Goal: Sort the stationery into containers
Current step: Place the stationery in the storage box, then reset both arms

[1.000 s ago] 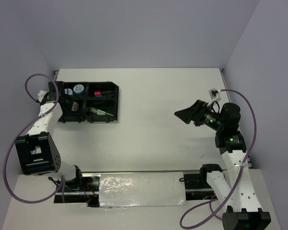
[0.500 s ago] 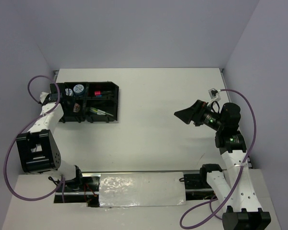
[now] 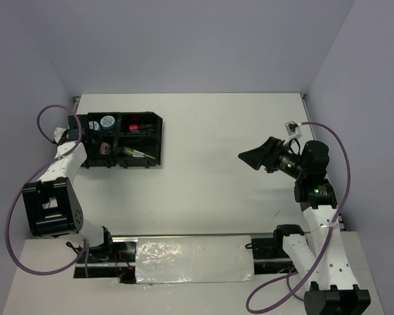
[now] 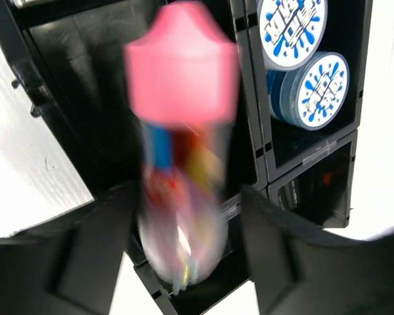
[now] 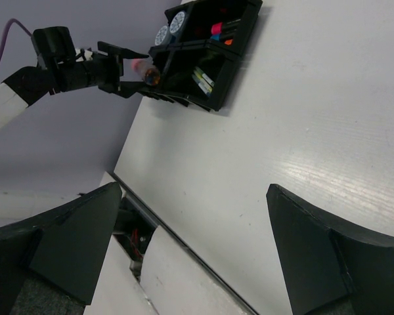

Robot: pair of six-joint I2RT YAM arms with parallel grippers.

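The black tray point(image 3: 159, 141) lies at the table's far left. My left gripper point(image 4: 184, 259) hovers over its near-left compartment with the jaws apart. The pink-capped bottle point(image 4: 180, 164) is between the fingers, blurred by motion, with a gap showing at the right finger point(image 4: 295, 256). Two round blue-white tins point(image 4: 292, 20) point(image 4: 315, 88) sit in a far compartment. Short markers point(image 3: 136, 127) and thin pens point(image 3: 134, 153) lie in other compartments. My right gripper point(image 3: 253, 157) hangs wide open above bare table at the right, holding nothing. In the right wrist view the bottle point(image 5: 148, 73) shows at the tray's point(image 5: 213, 102) left end.
A silver foil strip point(image 3: 194, 259) covers the near edge between the arm bases. Grey walls close in the table on the left, back and right. A purple cable point(image 3: 49, 118) loops beside the left arm.
My left gripper's jaws have widened and the pink-capped bottle now looks loose and blurred between them. The right arm has not moved.
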